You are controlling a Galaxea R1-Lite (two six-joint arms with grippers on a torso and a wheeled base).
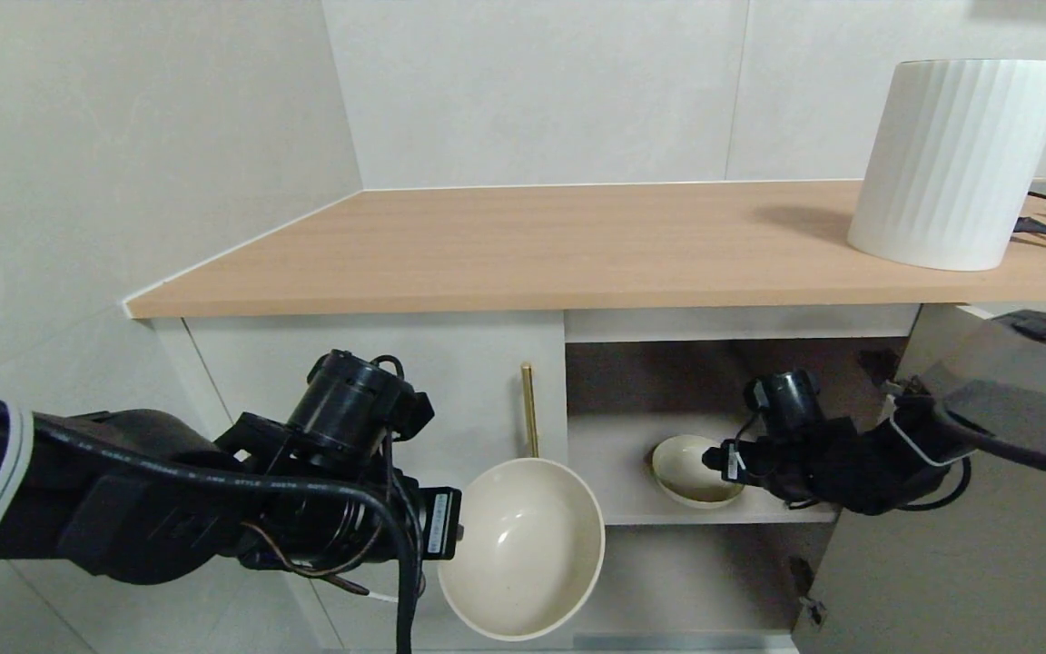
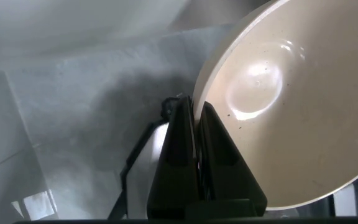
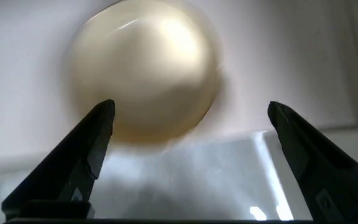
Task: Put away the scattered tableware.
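Head view: left pincer point(image 1: 458, 529) tight on bowl point(image 1: 527, 549), right pincer point(image 1: 719, 460) agape in cabinet point(image 1: 610, 474)

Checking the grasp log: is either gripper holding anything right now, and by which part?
The left gripper pinches the large cream bowl by its rim. The right gripper is open, holding nothing.

Pale tiled walls point(image 1: 532, 91) meet at 11 o'clock above a wooden countertop point(image 1: 532, 245); below it, a white cabinet point(image 1: 487, 363) stands open at 4 o'clock.
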